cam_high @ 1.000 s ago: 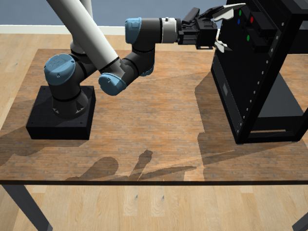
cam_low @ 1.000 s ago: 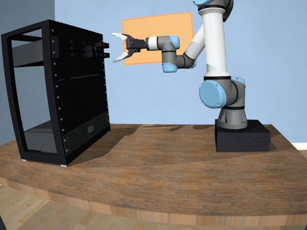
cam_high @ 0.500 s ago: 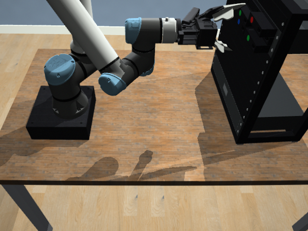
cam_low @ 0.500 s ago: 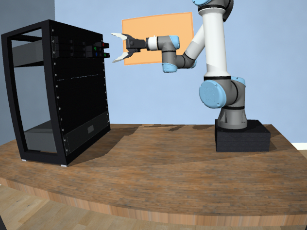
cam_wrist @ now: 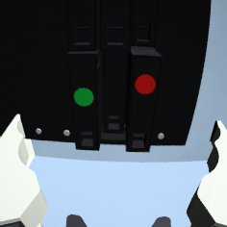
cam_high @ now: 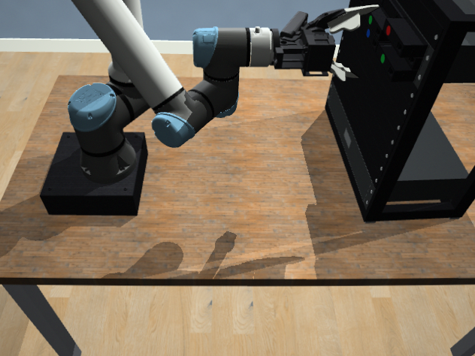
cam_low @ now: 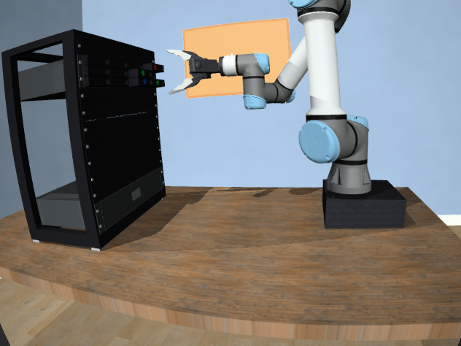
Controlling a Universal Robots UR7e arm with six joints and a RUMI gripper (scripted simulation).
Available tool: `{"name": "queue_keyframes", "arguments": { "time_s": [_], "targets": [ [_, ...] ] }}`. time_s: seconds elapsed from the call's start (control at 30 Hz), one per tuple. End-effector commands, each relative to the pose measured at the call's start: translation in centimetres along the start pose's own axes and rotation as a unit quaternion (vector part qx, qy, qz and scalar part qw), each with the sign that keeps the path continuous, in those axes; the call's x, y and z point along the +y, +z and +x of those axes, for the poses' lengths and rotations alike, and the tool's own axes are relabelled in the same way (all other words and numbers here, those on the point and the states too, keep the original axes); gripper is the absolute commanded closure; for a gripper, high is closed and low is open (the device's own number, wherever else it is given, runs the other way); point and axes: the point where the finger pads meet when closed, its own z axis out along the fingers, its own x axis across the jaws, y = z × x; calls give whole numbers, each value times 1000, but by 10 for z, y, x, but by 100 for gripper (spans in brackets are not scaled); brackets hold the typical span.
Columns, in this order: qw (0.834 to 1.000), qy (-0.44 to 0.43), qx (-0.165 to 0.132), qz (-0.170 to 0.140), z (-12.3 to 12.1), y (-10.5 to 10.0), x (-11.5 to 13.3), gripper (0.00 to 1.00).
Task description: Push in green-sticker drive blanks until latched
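The black rack (cam_low: 85,137) stands on the table, with its drive bays at the top of its front face. Two blanks stick out towards me: one with a green sticker (cam_wrist: 84,96) and one with a red sticker (cam_wrist: 145,84). In the exterior view these are the green one (cam_low: 157,82) and the red one (cam_low: 155,67). Another green sticker (cam_low: 143,72) and a blue sticker (cam_low: 144,81) sit further back. My gripper (cam_low: 170,71) is open and empty, level with the bays and a short way in front of them, touching nothing. It also shows in the top view (cam_high: 347,43) and in the wrist view (cam_wrist: 117,125).
The rack (cam_high: 398,115) stands upright near the table's edge, far from the arm's black base block (cam_high: 94,174). An orange panel (cam_low: 236,55) hangs on the wall behind the arm.
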Motion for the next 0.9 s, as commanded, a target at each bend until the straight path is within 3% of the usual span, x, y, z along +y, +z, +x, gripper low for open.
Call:
{"name": "queue_keyframes", "arguments": {
  "time_s": [0.0, 0.5, 0.53, 0.87],
  "targets": [
    [1000, 0, 0, 0, 0, 0, 0, 0],
    [1000, 0, 0, 0, 0, 0, 0, 0],
    [1000, 0, 0, 0, 0, 0, 0, 100],
    [1000, 0, 0, 0, 0, 0, 0, 100]
  ]
}}
